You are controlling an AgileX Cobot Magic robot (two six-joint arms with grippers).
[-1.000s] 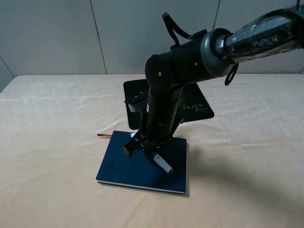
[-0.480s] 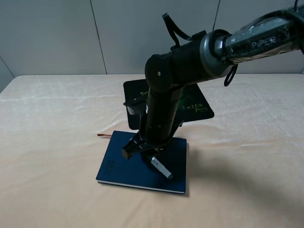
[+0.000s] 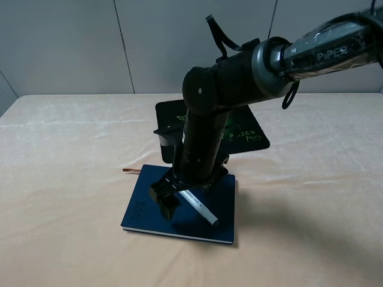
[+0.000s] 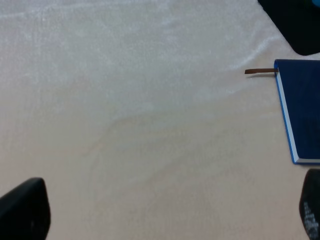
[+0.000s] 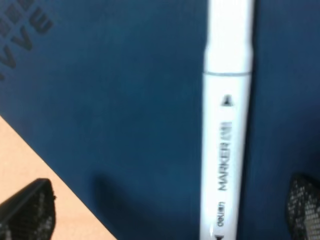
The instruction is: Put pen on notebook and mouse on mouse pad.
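Observation:
The white pen (image 3: pixel 200 207) lies flat on the dark navy notebook (image 3: pixel 149 206), pointing toward its front right corner. My right gripper (image 3: pixel 176 194) has reached across and hovers low over the cover, open, its fingers well clear of the pen (image 5: pixel 227 145) on either side. The notebook cover (image 5: pixel 125 110) fills the right wrist view. The black mouse pad (image 3: pixel 170 110) with RAZER lettering lies behind the notebook, partly covered by the arm. The mouse is hidden. My left gripper (image 4: pixel 167 215) stands open over bare cloth, left of the notebook (image 4: pixel 305 115).
A beige cloth (image 3: pixel 72 155) covers the table. The notebook's orange-brown ribbon (image 3: pixel 130 170) sticks out to the left of its back corner. The right arm (image 3: pixel 209 119) stands over the mouse pad's front edge. A mouse pad corner (image 4: pixel 295 25) shows in the left wrist view.
The right gripper has sunk lower and shifted toward the notebook's front left, with its fingers spreading. The pen stays lying on the cover. The left wrist view has no earlier frame.

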